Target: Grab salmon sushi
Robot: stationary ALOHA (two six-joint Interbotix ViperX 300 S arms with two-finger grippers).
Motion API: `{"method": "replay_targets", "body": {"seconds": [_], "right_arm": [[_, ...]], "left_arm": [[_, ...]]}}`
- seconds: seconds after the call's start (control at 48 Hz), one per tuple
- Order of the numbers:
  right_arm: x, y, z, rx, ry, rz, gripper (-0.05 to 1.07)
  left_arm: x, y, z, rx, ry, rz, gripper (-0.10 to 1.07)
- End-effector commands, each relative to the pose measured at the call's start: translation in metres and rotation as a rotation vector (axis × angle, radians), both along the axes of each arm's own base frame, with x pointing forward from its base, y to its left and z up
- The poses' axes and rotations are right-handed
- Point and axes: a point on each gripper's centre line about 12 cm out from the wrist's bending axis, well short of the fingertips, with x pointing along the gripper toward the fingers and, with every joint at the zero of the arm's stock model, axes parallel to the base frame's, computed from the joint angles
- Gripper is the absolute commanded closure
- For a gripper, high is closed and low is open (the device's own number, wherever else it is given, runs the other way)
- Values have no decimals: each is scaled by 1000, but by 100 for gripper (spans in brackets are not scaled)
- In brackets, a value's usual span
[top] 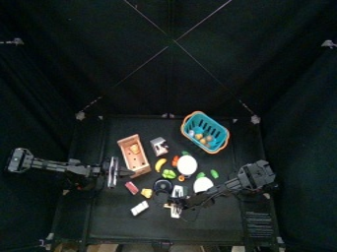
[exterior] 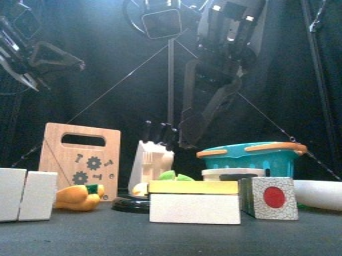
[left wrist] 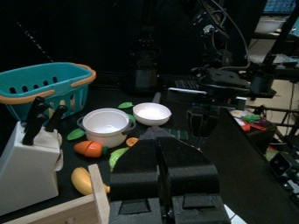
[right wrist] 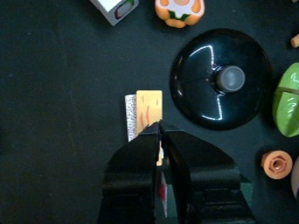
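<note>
place: my robot lab test pen | signs: black curtains [top: 53, 69] around my small bench [top: 118, 221] | camera stands [left wrist: 274, 61] beyond | toy food and teal basket [top: 204, 127]

No words, brands or numbers can be read — only signs: gear-like marks on the wooden crate [exterior: 79, 160], and a red disc on the white block [exterior: 273, 197] — right of the crate.

Far right on the table [top: 99, 221]: teal basket [top: 204, 126]. Far left: open wooden crate, with white knife block [exterior: 155, 163] just right of it. Mid-table: a white pot and a white bowl side by side. Black lid [right wrist: 223, 77] lies flat near a green leaf piece [right wrist: 288, 101].
</note>
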Motion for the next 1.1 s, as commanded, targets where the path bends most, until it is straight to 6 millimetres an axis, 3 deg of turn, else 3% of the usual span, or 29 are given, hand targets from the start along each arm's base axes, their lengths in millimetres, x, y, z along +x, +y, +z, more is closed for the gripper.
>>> {"method": "replay_targets", "body": {"seconds": [0.0,0.25,0.729,0.917,1.083], "right_arm": [[-3,-8,24,16,-55,-15,52],[-8,-10,27,76,-135,8,48],[-3,-2,-9,130,-105,10,4],[0,-1,-12,125,-101,13,3],[0,-1,-7,125,-114,16,3]], "left_arm": [[2,1,4,-7,-14,5,78],[2,1,4,-6,-14,8,78],[2,1,4,-8,-14,8,78],[1,1,2,-5,-9,8,78],[-2,-2,-11,-8,66,-8,73]]}}
